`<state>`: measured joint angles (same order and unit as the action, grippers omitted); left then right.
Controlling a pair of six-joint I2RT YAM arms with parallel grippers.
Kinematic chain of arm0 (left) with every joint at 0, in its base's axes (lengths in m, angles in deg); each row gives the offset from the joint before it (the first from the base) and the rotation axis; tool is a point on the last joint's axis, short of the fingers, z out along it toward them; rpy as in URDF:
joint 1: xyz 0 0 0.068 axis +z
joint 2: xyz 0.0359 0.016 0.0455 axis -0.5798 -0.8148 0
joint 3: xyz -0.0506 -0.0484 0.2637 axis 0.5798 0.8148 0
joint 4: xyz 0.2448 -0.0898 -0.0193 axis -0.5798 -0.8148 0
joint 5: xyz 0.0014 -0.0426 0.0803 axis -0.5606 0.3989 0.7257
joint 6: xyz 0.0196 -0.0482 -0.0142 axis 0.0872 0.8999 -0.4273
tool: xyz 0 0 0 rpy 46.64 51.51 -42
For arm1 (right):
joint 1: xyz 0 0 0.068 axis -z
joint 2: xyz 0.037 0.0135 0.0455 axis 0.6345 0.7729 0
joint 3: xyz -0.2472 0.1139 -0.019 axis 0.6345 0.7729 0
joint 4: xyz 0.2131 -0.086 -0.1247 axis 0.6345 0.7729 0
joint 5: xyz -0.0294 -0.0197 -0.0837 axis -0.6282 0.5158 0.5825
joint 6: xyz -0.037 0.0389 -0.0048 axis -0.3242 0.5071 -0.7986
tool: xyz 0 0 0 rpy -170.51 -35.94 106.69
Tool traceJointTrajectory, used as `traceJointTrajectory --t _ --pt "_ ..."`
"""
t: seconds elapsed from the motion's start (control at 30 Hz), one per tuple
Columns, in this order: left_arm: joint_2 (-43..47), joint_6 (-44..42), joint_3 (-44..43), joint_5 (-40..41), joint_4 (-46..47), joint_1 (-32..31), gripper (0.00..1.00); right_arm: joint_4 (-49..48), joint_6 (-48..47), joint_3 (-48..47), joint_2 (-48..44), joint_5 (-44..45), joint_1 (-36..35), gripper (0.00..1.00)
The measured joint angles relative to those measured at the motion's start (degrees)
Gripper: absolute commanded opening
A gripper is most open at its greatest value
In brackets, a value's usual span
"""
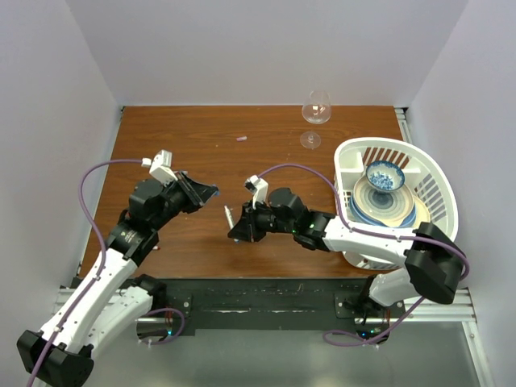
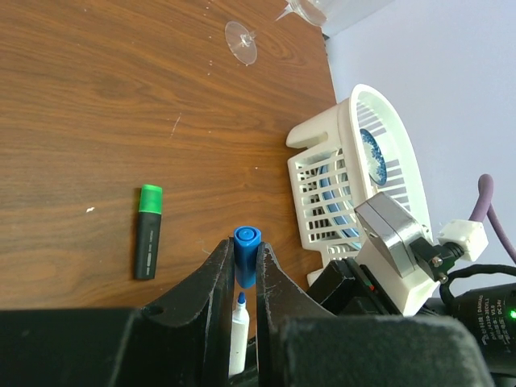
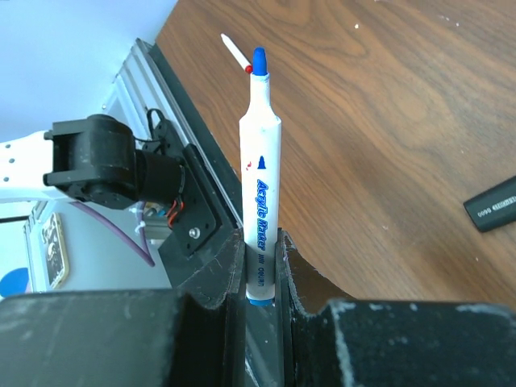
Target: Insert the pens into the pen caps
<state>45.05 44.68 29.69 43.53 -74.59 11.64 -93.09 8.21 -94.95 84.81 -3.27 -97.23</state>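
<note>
My left gripper (image 1: 211, 193) (image 2: 246, 246) is shut on a blue pen cap (image 2: 246, 255), held above the table. My right gripper (image 1: 238, 231) (image 3: 260, 238) is shut on the rear of a white pen with a blue tip (image 3: 260, 181). Through the gap between the left fingers, that blue tip (image 2: 239, 326) shows just short of the cap's near end. A black marker with a green cap on it (image 2: 147, 232) lies on the table to the left; its end also shows in the right wrist view (image 3: 492, 205). A thin white pen with a red tip (image 3: 235, 52) lies beyond. A pale pink cap (image 1: 240, 138) lies far back.
A white basket (image 1: 431, 173) (image 2: 322, 157) holding plates and a bowl stands at the right. A wine glass (image 1: 314, 113) stands at the back, and its foot shows in the left wrist view (image 2: 240, 42). The table's near rail (image 3: 161, 76) runs close to the right gripper.
</note>
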Motion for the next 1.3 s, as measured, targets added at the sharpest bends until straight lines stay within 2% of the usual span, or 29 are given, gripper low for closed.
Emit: traceJointTrajectory --t 1.3 --pt "1.2 0.11 2.56 -0.02 -0.04 0.02 0.0 0.09 0.44 -4.31 2.56 0.02 -1.11 0.0"
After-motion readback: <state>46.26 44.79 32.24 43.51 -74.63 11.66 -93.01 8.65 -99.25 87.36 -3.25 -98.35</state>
